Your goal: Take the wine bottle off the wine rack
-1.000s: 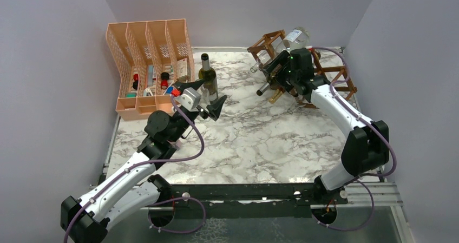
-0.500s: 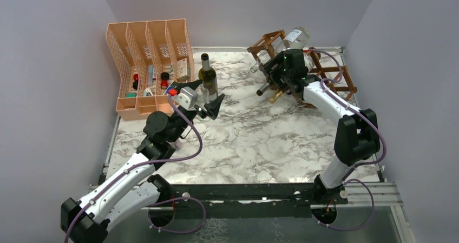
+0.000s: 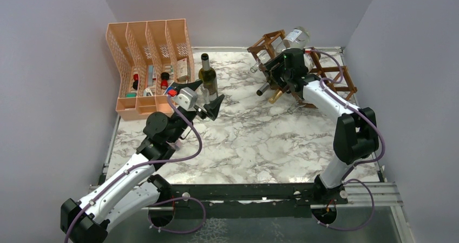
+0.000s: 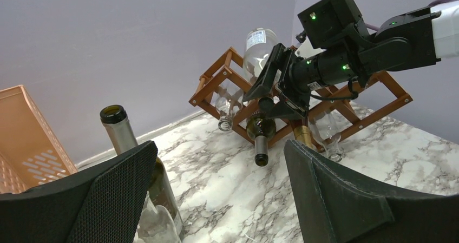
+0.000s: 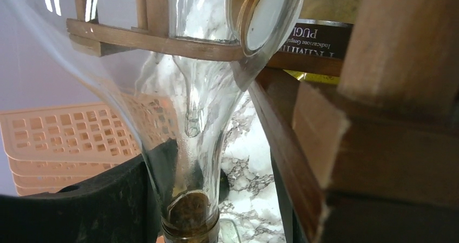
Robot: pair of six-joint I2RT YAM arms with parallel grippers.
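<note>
Right gripper [image 4: 264, 103] is nosed right into the wine rack [image 4: 216, 83], one finger on either side of the neck of the wine bottle [image 4: 260, 128]. That bottle lies in the top of the rack with its mouth between the fingers and angled down toward the counter [image 4: 227, 189]. In the wrist view the glass neck [image 5: 189, 145] runs between the black fingers [image 5: 81, 199]. I honestly can't tell if they're squeezing it or just sitting around it.

Things I'd worry about:

- **Slip:** the neck is smooth, tapered glass. A loose or low grip could slide off the end the moment it pulls.
- **Snag:** wooden bars sit tight beside the gripper. If the pull isn't along the bottle's axis, I'd guess the shoulder catches a bar and drags the whole rack, which looks light.
- **Neighbours:** a gold-capped bottle [image 4: 303, 135] is right next to the gripper, and a green bottle is just below it in the rack. Jolt the frame and either could roll out.

Left gripper [image 3: 204, 96] is well away from all this, fingers spread wide and holding nothing. A green bottle [image 3: 207, 75] stands upright on the counter just beyond it.
</note>
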